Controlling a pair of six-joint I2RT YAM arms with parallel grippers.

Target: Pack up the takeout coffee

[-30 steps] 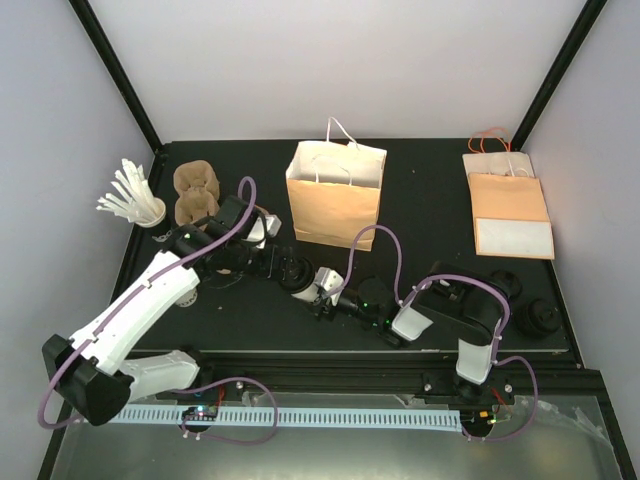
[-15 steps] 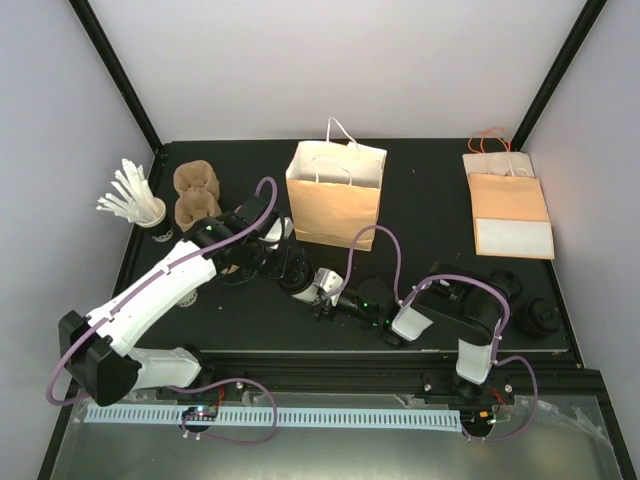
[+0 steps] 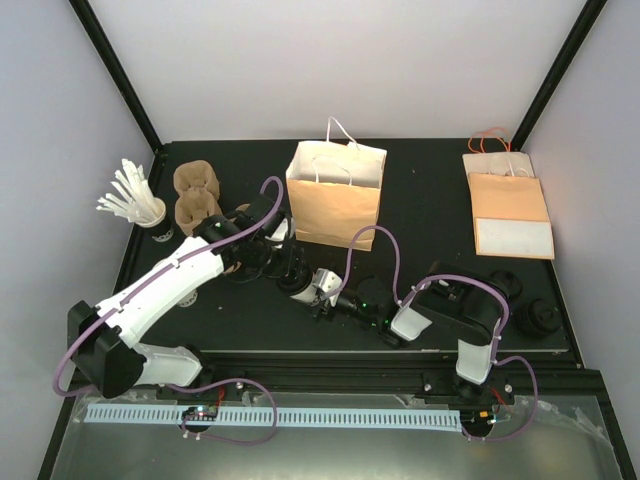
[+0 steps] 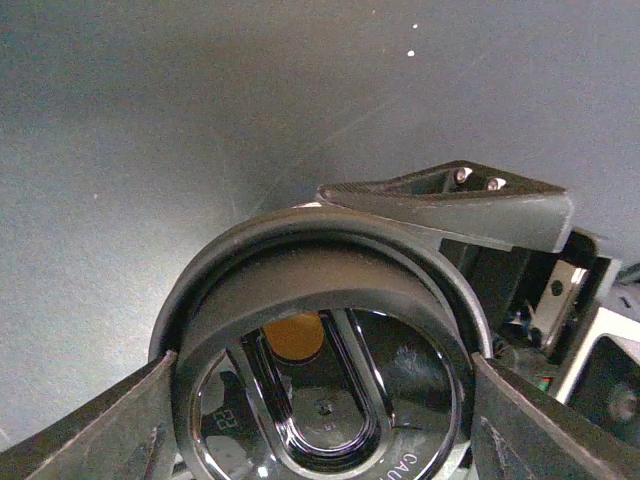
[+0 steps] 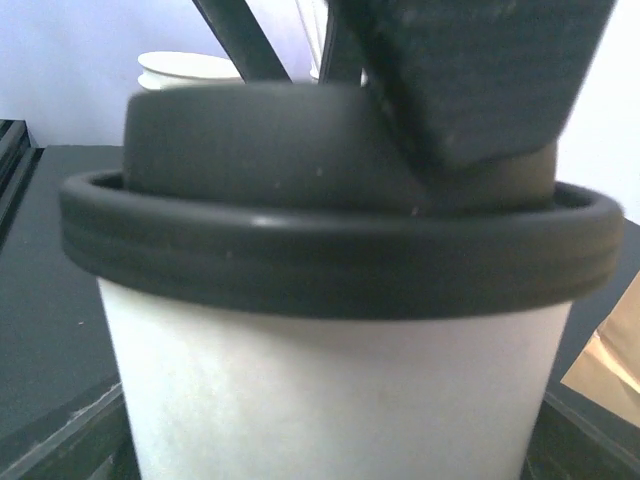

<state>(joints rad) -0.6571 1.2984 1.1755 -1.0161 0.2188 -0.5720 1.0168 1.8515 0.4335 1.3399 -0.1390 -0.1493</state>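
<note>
The takeout coffee (image 3: 299, 290) is a white paper cup with a black lid, standing on the black table in front of the brown paper bag (image 3: 333, 205). My left gripper (image 3: 290, 266) comes down over it. In the left wrist view the lid (image 4: 330, 380) fills the gap between the left gripper (image 4: 322, 366) fingers, which touch its rim on both sides. My right gripper (image 3: 313, 289) holds the cup from the right. In the right wrist view the cup wall (image 5: 330, 390) fills the space between the right gripper (image 5: 330, 435) fingers, mostly hiding them.
The upright bag stands open just behind the cup. A dark cup of white stirrers (image 3: 150, 215) and brown cup carriers (image 3: 195, 195) sit at the back left. Flat paper bags (image 3: 508, 205) and spare black lids (image 3: 540, 318) lie at the right.
My left arm has come down a little over the cup, and its fingers have closed in on the lid. The cup and right arm have stayed put.
</note>
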